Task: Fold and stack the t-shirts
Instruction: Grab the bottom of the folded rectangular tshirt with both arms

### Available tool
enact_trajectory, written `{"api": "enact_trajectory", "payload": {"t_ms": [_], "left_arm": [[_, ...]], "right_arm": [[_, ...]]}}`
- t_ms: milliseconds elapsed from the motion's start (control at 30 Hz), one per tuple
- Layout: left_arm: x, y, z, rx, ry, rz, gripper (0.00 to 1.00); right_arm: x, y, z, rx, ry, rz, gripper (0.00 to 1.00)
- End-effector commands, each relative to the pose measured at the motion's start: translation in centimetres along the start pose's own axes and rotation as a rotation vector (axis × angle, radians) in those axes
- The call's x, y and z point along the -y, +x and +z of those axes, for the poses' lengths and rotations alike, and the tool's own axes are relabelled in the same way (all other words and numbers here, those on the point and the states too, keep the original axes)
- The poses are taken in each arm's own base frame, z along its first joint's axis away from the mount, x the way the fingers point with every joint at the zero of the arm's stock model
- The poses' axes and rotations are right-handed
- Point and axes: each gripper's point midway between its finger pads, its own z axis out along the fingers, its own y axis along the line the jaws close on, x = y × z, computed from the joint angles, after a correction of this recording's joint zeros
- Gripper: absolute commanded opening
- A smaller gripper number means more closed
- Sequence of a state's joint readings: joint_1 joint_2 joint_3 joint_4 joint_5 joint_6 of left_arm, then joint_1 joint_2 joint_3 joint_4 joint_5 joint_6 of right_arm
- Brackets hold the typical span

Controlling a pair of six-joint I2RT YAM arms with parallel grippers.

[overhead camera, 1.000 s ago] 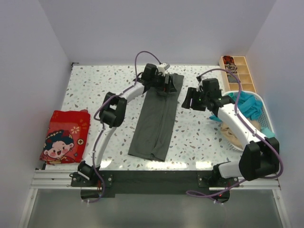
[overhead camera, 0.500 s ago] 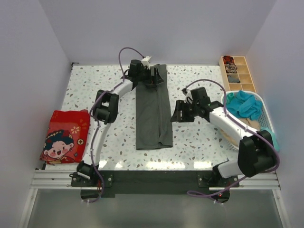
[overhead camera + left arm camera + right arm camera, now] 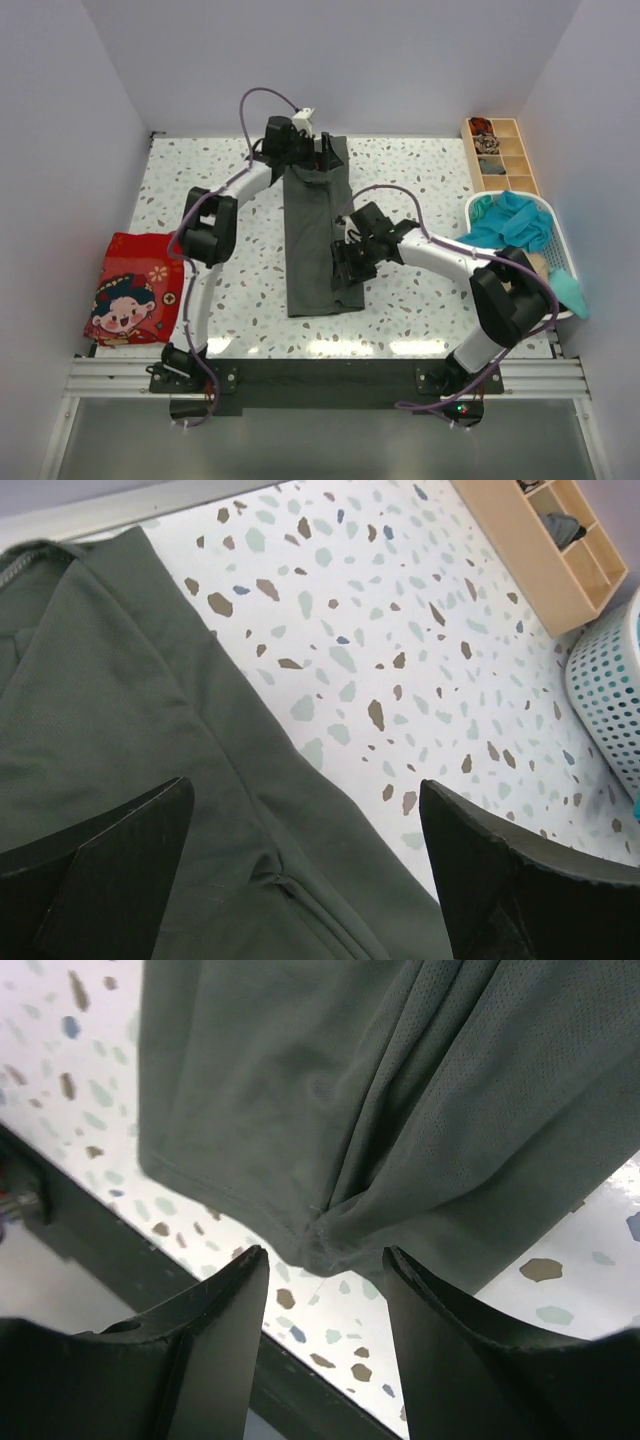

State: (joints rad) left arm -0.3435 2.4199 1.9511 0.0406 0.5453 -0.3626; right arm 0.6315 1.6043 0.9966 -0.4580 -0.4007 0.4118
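Note:
A dark grey-green t-shirt (image 3: 318, 230) lies folded into a long strip down the middle of the table. My left gripper (image 3: 312, 158) is open over its far end; the cloth (image 3: 150, 740) lies between and under the open fingers. My right gripper (image 3: 345, 268) is open just above the near right hem, where the cloth (image 3: 330, 1110) bunches into a small pucker between the fingertips (image 3: 225, 1300). A red t-shirt with a cartoon face (image 3: 135, 288) lies folded at the left edge. Teal and tan shirts (image 3: 515, 222) sit in the white basket.
The white plastic basket (image 3: 563, 258) stands at the right edge; it also shows in the left wrist view (image 3: 610, 690). A wooden compartment tray (image 3: 500, 152) sits at the back right. The table's dark front rail (image 3: 320, 375) runs near the shirt's hem.
My right gripper has moved left and nearer, from beside the shirt onto its near right hem. My left gripper shifted slightly left at the far end. The shirt strip swung from a slant to nearly straight.

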Motion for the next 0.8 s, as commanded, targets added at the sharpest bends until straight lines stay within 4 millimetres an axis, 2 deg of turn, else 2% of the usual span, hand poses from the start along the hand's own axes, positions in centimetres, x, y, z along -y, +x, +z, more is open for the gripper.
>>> {"api": "enact_trajectory", "payload": {"t_ms": [0,33,67,100,133,167,200,233,267,300,333,467,567,600,667,700,733,767], "left_arm": [[4.5,-6.3,-4.4,0.098,0.013,0.085,1.00],[4.6,-6.4,-5.0,0.101,0.001,0.086,1.00],[4.1,-4.5,-5.4,0.070,-0.021,0.066,1.00],[5.1,-5.5,-6.9,0.094,-0.029,0.078,1.00],[4.9,-5.1,-7.5,0.096,-0.062,0.070,1.00],[3.9,-2.5,-8.0,0.052,-0.098,0.041,1.00],[4.1,-3.1,-9.5,0.077,-0.142,0.052,1.00],[3.9,-2.4,-10.2,0.070,-0.165,0.050,1.00],[3.1,0.0,-10.7,0.028,-0.192,0.032,1.00],[3.4,-0.1,-11.7,0.040,-0.205,0.043,1.00],[2.9,1.5,-12.2,0.013,-0.227,0.030,1.00],[2.6,3.0,-13.3,-0.018,-0.270,0.027,1.00],[2.5,4.1,-14.4,-0.042,-0.303,0.001,1.00],[3.3,3.2,-15.0,-0.015,-0.305,-0.002,1.00],[3.4,4.2,-16.1,-0.020,-0.336,-0.007,1.00],[4.1,3.3,-17.3,0.015,-0.360,0.003,1.00],[4.0,4.5,-18.1,-0.002,-0.379,-0.009,1.00],[4.1,4.8,-18.8,0.001,-0.395,-0.018,1.00]], "right_arm": [[1.4,0.0,0.0,-0.004,0.234,-0.098,0.54],[1.8,0.3,0.1,-0.015,0.269,-0.109,0.53],[2.6,0.4,0.3,-0.018,0.320,-0.116,0.52],[2.7,0.9,0.6,-0.037,0.338,-0.126,0.51],[3.0,1.4,0.7,-0.054,0.358,-0.133,0.47],[3.5,1.7,0.9,-0.064,0.393,-0.137,0.46],[3.6,2.4,0.9,-0.085,0.419,-0.155,0.45],[3.8,2.8,0.8,-0.096,0.433,-0.156,0.43],[3.9,3.2,0.6,-0.097,0.447,-0.154,0.40],[4.1,3.5,0.3,-0.094,0.481,-0.170,0.34],[4.3,3.7,0.1,-0.092,0.501,-0.175,0.33],[5.3,4.9,-0.2,-0.127,0.581,-0.199,0.31],[4.4,5.0,-0.1,-0.107,0.545,-0.210,0.43],[3.5,4.5,-0.9,-0.066,0.513,-0.213,0.51],[2.9,3.6,-2.2,-0.004,0.511,-0.205,0.59],[2.6,3.0,-2.9,0.031,0.510,-0.209,0.65],[2.1,1.9,-4.4,0.102,0.507,-0.211,0.68],[1.9,1.3,-5.1,0.139,0.498,-0.193,0.70]]}}
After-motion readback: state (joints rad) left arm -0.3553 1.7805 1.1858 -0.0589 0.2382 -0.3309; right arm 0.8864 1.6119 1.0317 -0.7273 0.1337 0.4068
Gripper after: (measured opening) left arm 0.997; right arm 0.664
